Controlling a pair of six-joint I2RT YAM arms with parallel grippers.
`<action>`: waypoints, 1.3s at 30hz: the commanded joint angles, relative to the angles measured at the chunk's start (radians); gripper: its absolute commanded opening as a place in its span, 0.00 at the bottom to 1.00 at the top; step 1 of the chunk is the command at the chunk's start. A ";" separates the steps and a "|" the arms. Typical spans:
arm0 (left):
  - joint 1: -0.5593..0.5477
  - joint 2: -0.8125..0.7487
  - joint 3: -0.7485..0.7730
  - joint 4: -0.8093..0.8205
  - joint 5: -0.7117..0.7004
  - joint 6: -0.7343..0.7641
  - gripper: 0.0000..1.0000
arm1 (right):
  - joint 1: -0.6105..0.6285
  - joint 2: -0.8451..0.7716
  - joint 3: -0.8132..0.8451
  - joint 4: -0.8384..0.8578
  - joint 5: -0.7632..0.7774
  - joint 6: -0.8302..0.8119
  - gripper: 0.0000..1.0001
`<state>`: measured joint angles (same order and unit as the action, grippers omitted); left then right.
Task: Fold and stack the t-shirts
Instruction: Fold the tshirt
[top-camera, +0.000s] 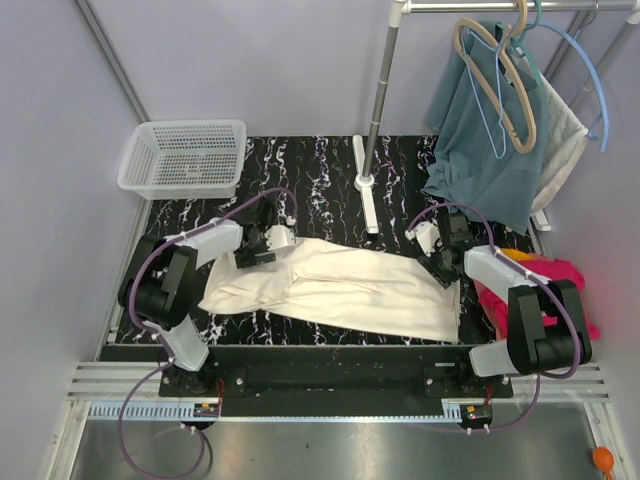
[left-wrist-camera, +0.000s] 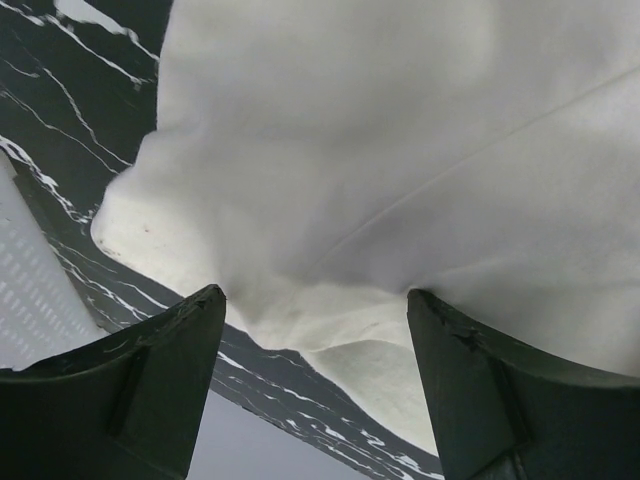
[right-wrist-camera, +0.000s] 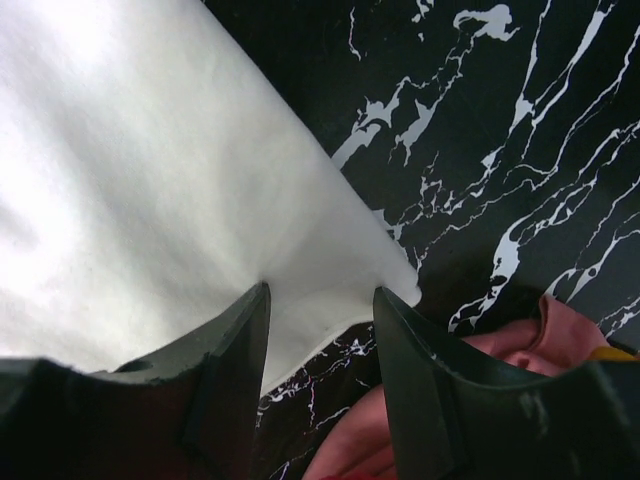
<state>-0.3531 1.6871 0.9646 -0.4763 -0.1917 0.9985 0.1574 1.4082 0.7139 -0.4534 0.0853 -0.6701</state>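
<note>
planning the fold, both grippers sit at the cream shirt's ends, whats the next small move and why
Probably shut both grippers on the cloth. The left gripper is open with a bunched edge of the shirt in its gap, and the right gripper is open astride a corner. Neither seems to hold it yet, so no fold can start.

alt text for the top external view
A cream t-shirt lies stretched across a black marbled table, the left end effector at its left end and the right end effector at its right end. A white basket sits back left, a teal garment hangs back right, and a pink shirt lies far right.
</note>
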 joint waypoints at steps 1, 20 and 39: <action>0.006 0.086 0.068 0.035 0.026 0.002 0.79 | 0.011 0.012 -0.017 0.068 -0.021 -0.048 0.53; -0.064 0.422 0.512 -0.001 -0.009 0.034 0.79 | 0.163 -0.227 -0.085 -0.146 -0.064 -0.174 0.53; -0.058 0.609 0.782 0.016 -0.052 0.107 0.79 | 0.186 -0.104 -0.128 -0.028 -0.117 -0.286 0.53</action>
<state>-0.4171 2.2253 1.6825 -0.4850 -0.2653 1.0840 0.3183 1.2732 0.5926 -0.4992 0.0414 -0.9443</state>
